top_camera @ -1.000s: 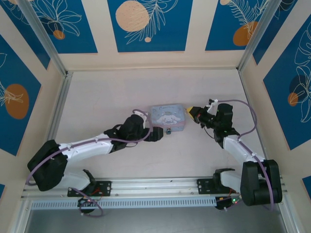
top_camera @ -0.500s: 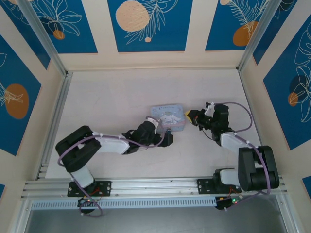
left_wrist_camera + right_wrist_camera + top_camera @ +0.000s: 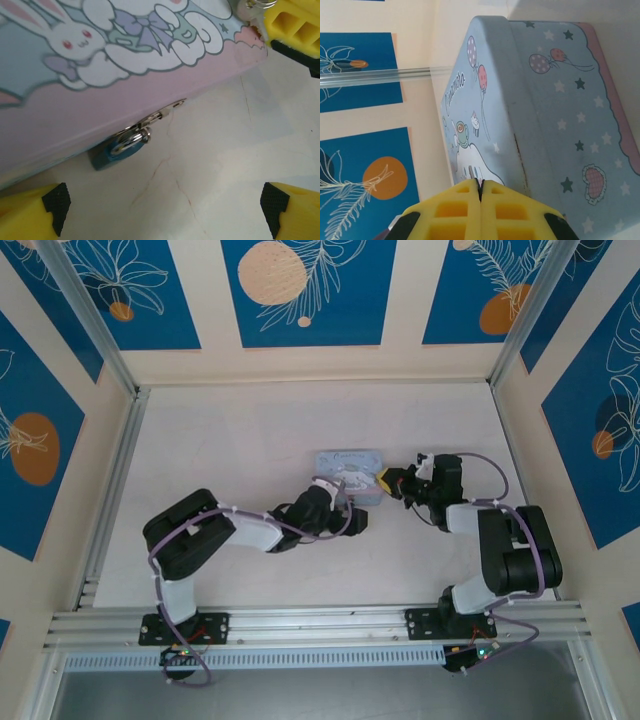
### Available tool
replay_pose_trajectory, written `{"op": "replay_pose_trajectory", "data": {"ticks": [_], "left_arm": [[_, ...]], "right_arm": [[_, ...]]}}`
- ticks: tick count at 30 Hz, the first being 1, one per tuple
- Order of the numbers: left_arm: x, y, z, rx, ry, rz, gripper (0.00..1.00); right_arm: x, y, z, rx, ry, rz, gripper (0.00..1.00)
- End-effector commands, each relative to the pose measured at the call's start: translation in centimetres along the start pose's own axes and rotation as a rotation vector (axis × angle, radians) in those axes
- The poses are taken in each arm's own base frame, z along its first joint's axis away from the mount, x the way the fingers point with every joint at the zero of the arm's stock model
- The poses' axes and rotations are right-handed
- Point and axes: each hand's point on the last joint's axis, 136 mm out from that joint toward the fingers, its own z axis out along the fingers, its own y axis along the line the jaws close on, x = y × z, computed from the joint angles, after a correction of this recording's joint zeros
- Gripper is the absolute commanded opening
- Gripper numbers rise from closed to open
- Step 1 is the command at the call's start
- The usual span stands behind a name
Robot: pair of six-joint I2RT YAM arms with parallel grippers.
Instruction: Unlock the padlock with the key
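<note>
The small teal padlock [image 3: 111, 154] hangs by its silver shackle from the hasp on the pink front wall of the pale blue cartoon tin [image 3: 75, 115], resting on the table. My left gripper [image 3: 165, 220] stands open just in front of it, its yellow fingertips [image 3: 30, 215] wide to either side and touching nothing. My right gripper [image 3: 480, 184] is shut at the tin's right end [image 3: 540, 100], with the key [image 3: 471, 171] showing as a thin grey sliver pinched between the pads. From above, the left gripper [image 3: 357, 523] is at the tin's front and the right gripper [image 3: 386, 480] at its right side.
The tin [image 3: 347, 472] lies mid-table between the two arms. Bare pale tabletop [image 3: 210, 165] with faint cracks lies under the left gripper. Blue patterned panels [image 3: 300, 290] and metal rails wall the table on three sides.
The left arm has folded and its gripper has slid right along the tin's front. The right gripper has moved slightly left, closer to the tin's right end.
</note>
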Motion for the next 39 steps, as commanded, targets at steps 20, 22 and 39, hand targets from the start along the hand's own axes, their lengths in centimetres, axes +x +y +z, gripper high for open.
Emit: {"op": "replay_pose_trajectory", "data": {"ticks": [20,22,39], "left_arm": [[-4.0,-3.1,2.9,0.098,-0.090,0.029,0.96],[-4.7,-3.7,2.6,0.118,-0.112,0.013,0.96],[-3.6,-0.2,3.4,-0.011,-0.151,-0.140,0.94]], "right_arm": [[-1.2,0.3,1.9,-0.046,0.026,0.026,0.00],[-1.2,0.3,1.9,-0.043,0.026,0.027,0.00],[-1.1,0.5,1.8,-0.037,0.029,0.021,0.00]]}}
